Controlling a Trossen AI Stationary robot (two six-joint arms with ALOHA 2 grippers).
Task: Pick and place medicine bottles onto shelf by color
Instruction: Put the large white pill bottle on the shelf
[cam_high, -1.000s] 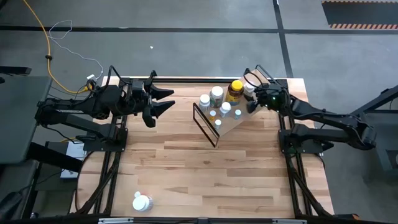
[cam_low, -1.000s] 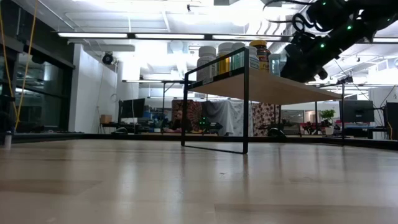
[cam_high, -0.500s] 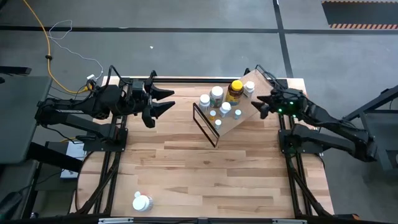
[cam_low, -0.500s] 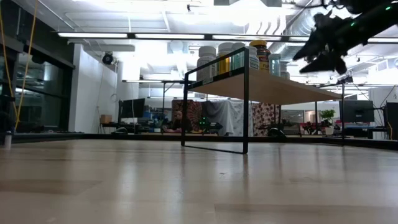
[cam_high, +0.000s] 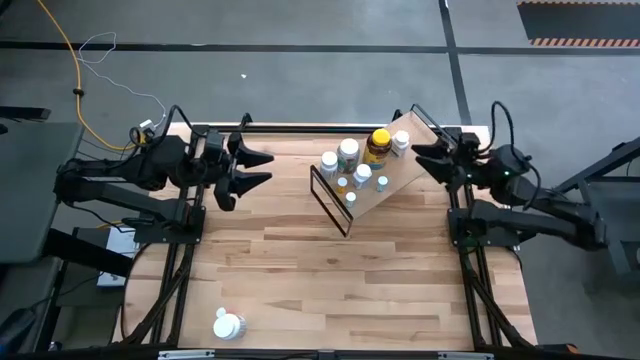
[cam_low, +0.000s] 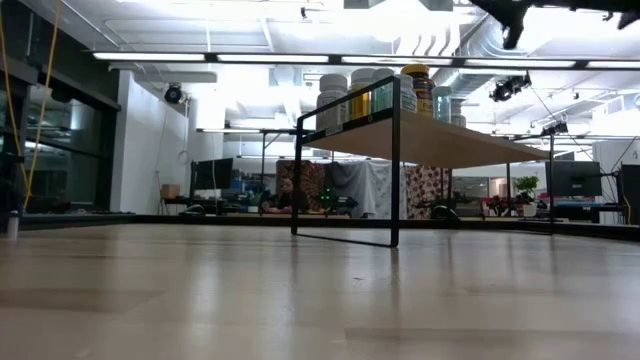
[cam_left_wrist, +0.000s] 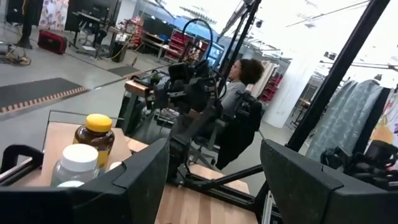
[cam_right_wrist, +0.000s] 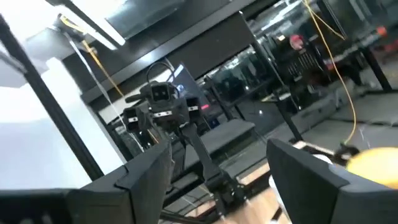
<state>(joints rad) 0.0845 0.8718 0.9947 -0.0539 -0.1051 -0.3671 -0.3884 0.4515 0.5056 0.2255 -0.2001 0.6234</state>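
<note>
The right gripper (cam_high: 428, 158) is hanging part open and empty just right of the shelf (cam_high: 392, 190), which is carrying the medicine bottles (cam_high: 349, 152) at the table's far edge. The left gripper (cam_high: 250, 170) is waiting open and empty well left, bare tabletop (cam_high: 330, 270) lying between.

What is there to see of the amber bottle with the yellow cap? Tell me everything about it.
The amber bottle is a small round bottle of brown, see-through-looking material with a yellow cap and a label band on its side. It stands upright on the shelf, in the back row towards the right arm's side, among white bottles. No gripper touches it. The left wrist view shows it beside a white-capped bottle; the low view shows it upright atop the wooden board.
</note>
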